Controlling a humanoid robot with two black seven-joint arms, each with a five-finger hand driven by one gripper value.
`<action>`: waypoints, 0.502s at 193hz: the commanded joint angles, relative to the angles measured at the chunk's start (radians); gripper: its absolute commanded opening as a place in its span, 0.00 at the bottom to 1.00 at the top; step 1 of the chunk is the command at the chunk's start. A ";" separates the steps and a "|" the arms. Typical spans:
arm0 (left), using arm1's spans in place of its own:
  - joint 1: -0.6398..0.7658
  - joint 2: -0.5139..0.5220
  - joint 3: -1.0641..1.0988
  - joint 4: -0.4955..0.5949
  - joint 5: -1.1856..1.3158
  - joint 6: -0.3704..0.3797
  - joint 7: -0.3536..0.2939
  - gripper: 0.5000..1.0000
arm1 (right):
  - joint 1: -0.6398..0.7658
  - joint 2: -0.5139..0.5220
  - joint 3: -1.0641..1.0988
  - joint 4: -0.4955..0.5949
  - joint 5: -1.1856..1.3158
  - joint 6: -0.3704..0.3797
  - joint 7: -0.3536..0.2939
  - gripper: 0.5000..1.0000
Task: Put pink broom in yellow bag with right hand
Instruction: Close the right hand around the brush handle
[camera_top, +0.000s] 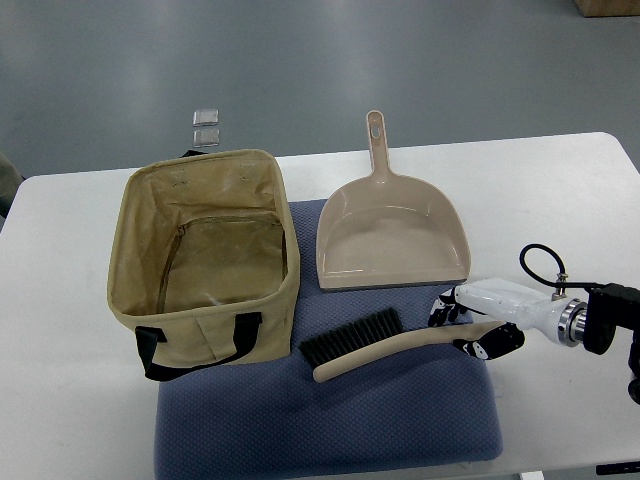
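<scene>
Your right hand (478, 322) had its fingers curled around the handle end of the broom (385, 344), which lay on the blue mat (330, 420) just right of the open bag (205, 265), below the dustpan (392, 235).

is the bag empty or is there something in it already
Empty. The bag stands open at the top and only its bare lining shows inside; the broom lies outside on the mat.

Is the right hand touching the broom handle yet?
Touching. The top view shows the right hand with fingers wrapped over the end of the broom handle, no gap visible.
</scene>
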 joint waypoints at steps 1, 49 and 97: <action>0.000 0.000 0.000 0.000 0.000 0.000 0.000 1.00 | 0.000 0.004 -0.001 -0.001 -0.013 0.002 0.000 0.30; 0.000 0.000 0.000 0.000 0.000 0.000 0.000 1.00 | -0.002 0.011 -0.001 -0.004 -0.033 0.003 0.000 0.00; 0.000 0.000 0.000 0.000 0.000 0.000 0.000 1.00 | 0.004 0.005 0.019 -0.010 -0.035 -0.012 0.000 0.00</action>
